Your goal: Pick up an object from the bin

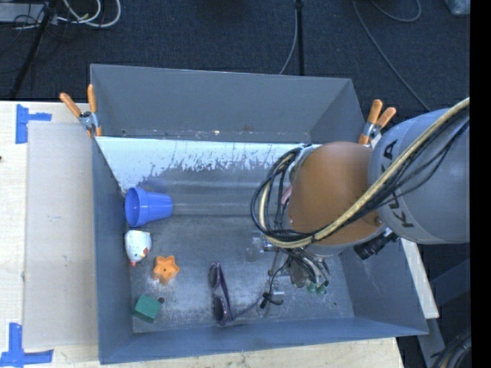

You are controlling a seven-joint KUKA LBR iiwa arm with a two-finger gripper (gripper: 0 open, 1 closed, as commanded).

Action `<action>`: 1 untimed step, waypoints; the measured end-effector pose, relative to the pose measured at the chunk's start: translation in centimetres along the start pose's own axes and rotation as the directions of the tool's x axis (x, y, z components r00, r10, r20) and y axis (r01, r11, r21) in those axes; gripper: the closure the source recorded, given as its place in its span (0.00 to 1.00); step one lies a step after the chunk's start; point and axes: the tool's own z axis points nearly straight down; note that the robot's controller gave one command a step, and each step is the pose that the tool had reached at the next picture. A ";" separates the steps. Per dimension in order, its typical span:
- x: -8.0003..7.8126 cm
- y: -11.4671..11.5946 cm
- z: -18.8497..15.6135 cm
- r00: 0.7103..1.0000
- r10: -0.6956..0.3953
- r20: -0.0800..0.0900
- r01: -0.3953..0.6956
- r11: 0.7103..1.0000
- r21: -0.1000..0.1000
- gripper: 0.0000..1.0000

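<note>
My gripper [294, 276] hangs low over the bin floor at the front right, under the arm's orange cover. A pair of dark purple sunglasses [221, 291] lies just to its left near the front wall, with one thin temple reaching towards the gripper. Something small and green [317, 286] shows by the gripper's right side; I cannot tell what it is. Whether anything is held is hidden.
Along the left side lie a blue cup [147, 205] on its side, a white toy [136, 245], an orange star-shaped piece [165, 267] and a green block [146, 307]. The arm and its cables cover the bin's right part.
</note>
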 end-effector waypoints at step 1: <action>-0.2 0.0 -0.4 1.000 0.002 0.007 -0.002 1.000 -0.001 0.00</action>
